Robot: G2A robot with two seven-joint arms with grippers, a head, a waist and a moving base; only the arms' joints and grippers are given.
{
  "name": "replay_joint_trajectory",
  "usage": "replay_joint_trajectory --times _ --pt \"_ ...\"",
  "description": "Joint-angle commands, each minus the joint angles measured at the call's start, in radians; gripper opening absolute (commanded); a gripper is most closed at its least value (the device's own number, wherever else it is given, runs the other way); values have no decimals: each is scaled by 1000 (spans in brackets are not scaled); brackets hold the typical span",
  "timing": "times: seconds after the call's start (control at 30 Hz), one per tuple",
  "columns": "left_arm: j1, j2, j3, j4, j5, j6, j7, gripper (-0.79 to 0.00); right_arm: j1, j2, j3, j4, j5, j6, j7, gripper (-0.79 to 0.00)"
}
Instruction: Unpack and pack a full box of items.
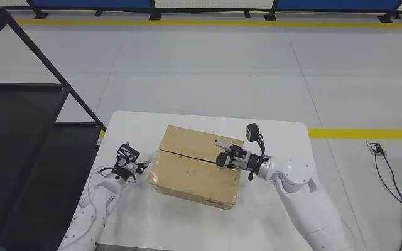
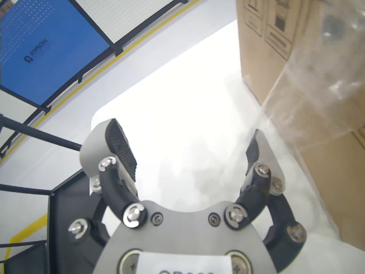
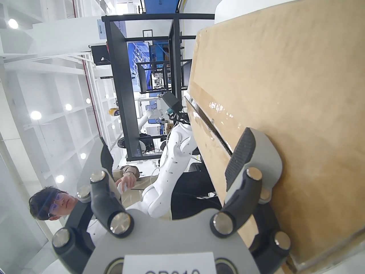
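the worry closest to me is the right claw (image 3: pixel 175 141). its jaws are spread wide and grip nothing. one finger (image 3: pixel 242 155) sits on or just above the top of the box (image 3: pixel 299 86), right at the seam (image 3: pixel 209 125) between the two flaps, and i cannot tell if it touches. the other finger is held clear of the cardboard. the seam looks glossy, as if covered in clear tape. if i push in to pry a flap, i judge the finger could skate along that film instead of catching the edge. it could also shove the whole box sideways, since nothing pins it.

the left claw (image 2: pixel 185 135) is no help yet. it is also open and empty, low over the counter (image 2: pixel 171 86), just beside the box's left side wall and apart from it. a hard tug from the right could slide the box into it.

as for where things lie, the box (image 1: pixel 198 166) sits closed, flaps down, in the middle of the counter (image 1: pixel 270 138). from above, the right claw (image 1: pixel 220 154) is over the box's top near the right end of the seam. the left claw (image 1: pixel 135 160) is off the box's left side, level with its near corner. beyond the box's far edge the counter runs on bare.
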Motion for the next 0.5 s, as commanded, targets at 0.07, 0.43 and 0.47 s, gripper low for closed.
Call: replay_joint_trajectory --times 0.07,0.43,0.47 --pt "-7 -2 -18 8 -41 31 1 0 5 1 -1 14 7 1 6 0" --pt "56 9 -93 -85 -100 80 1 0 30 1 -16 55 26 -2 14 0" --pt "62 10 -102 -91 -106 89 -4 0 31 1 -16 57 26 -2 14 0"
